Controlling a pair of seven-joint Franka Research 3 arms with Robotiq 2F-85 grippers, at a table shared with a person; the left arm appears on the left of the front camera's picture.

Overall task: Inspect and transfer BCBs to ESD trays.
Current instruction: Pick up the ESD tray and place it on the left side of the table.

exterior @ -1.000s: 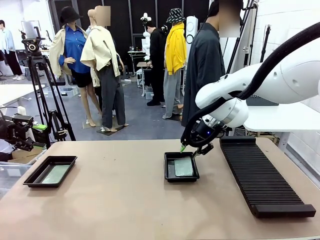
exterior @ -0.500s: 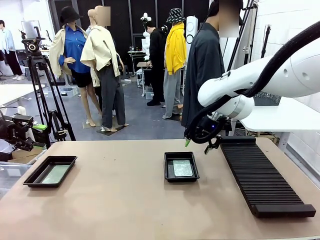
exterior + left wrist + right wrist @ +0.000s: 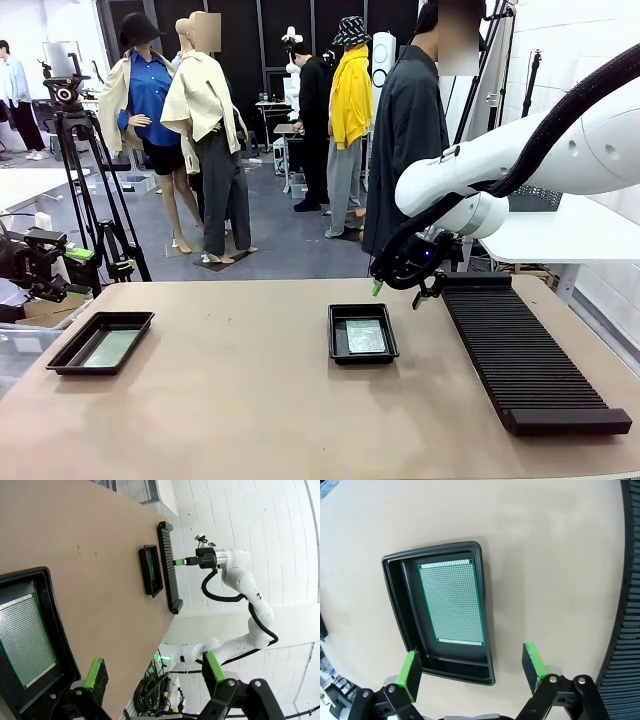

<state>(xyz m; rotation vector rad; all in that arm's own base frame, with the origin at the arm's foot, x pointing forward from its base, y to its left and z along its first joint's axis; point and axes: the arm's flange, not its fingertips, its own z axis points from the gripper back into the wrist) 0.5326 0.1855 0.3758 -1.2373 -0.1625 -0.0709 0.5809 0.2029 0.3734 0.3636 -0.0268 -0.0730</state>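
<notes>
Left gripper [image 3: 152, 675], nearest in its wrist view: fingers apart, empty, hanging beside the left ESD tray [image 3: 57, 645]. One green BCB [image 3: 22, 637] lies flat on that tray's floor. In the front view this tray [image 3: 62, 358] sits at the counter's [image 3: 230, 400] left edge.

Mid-counter: the second ESD tray [image 3: 335, 350] holds one BCB [image 3: 366, 336], flat and inside the rim. From the right wrist the board [image 3: 452, 602] lies against one long wall, with bare tray floor on the other side.

Right gripper [image 3: 398, 292]: fingers apart, empty, above the counter just past that tray, beside the long ribbed rack [image 3: 520, 350].

Step, as judged: placement into the centre tray looks complete; the right arm is clear of it. No further loose board is visible on the counter. The next step calls for no further move, and both arms stay still; the figures at the far side are clothed mannequins.
</notes>
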